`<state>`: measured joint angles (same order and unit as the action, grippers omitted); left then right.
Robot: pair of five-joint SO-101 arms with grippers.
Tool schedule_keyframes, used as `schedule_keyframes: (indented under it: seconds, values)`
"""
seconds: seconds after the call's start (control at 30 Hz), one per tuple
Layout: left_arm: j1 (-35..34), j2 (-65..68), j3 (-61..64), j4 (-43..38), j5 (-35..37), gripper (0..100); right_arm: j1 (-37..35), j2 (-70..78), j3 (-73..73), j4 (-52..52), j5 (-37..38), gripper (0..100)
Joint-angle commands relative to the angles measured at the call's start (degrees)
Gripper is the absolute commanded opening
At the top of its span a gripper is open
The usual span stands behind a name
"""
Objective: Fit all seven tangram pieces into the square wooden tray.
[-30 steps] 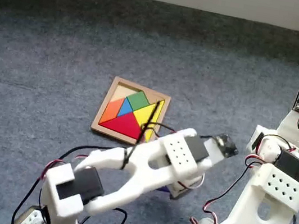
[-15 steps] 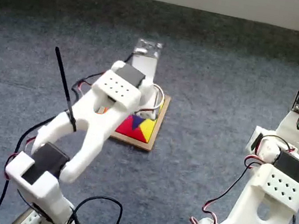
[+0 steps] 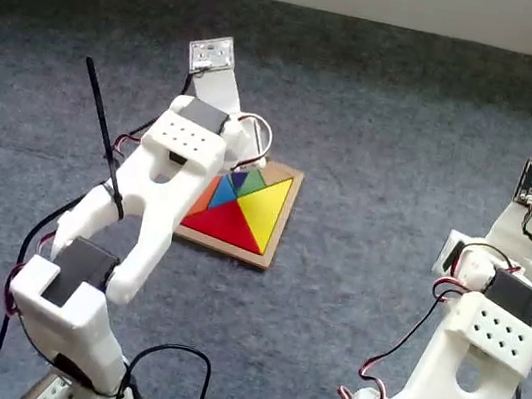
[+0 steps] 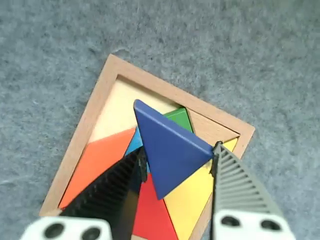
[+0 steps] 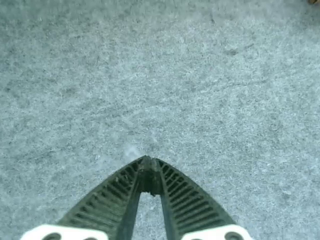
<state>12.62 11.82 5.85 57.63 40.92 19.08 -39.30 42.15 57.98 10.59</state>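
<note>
Grey carpet (image 3: 413, 101) covers the whole work surface. The square wooden tray (image 4: 90, 120) lies flat on it, out in front of my left arm (image 3: 162, 183). My left gripper (image 4: 179, 151) is pinching a dark blue triangle (image 4: 167, 145) by two of its edges and holding it over the middle of the tray; I cannot tell whether it touches the pieces beneath. An orange piece (image 4: 95, 165), a red triangle (image 4: 152, 215), a yellow triangle (image 4: 192, 200), a green piece (image 4: 177, 116) and a sliver of light blue (image 4: 132, 145) sit in the tray, with pale bare floor (image 4: 117, 107) in one corner. My right arm (image 3: 489, 326) stands well apart, with the right gripper (image 5: 148, 165) pressed together over bare carpet. Markings on the small camera board (image 3: 211, 53) are too small to read.
</note>
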Motion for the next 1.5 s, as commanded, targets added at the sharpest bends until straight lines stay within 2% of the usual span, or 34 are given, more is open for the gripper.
schedule_keyframes:
  seconds: [0.0, 0.17, 0.33, 0.53, 0.63, 0.83, 1.0, 1.07, 1.27, 1.47]
  values:
    - [-1.36, -0.48, -1.27, -2.37, 0.62, 16, 0.31, -1.8, -0.31, -1.45, 0.09, 0.9]
    - [-1.36, -0.4, -1.27, -3.78, 13.89, 16, -1.36, -1.8, -0.31, -1.45, 0.09, 0.9]
    - [-1.27, -0.4, 0.92, -6.68, 22.95, 16, -1.63, -1.8, -0.31, -1.45, 0.09, 0.9]
    - [-1.45, -0.4, 5.93, -13.45, 43.52, 16, -1.63, -1.71, -0.22, -1.45, 0.09, 0.9]
    - [-1.54, -0.4, 8.57, -15.12, 49.58, 16, -1.63, -1.71, -0.22, -1.45, 0.09, 0.9]
    - [-4.97, -0.48, 9.71, -15.47, 51.34, 16, -1.63, -1.63, -0.22, -1.45, 0.09, 0.9]
    - [-5.41, -0.92, 9.8, -15.3, 49.14, 16, -1.63, -1.63, -0.22, -1.45, 0.09, 0.9]
    - [-5.14, -0.92, 9.8, -15.3, 49.14, 19, -1.63, -1.63, -0.22, -1.45, 0.09, 0.9]
    - [-4.97, -1.01, 9.63, -15.21, 49.05, 35, -1.63, -1.63, -0.22, -1.45, 0.09, 0.9]
    - [-5.41, -1.8, 9.36, -15.21, 49.05, 36, -1.63, -1.63, -0.22, -1.45, 0.09, 0.9]
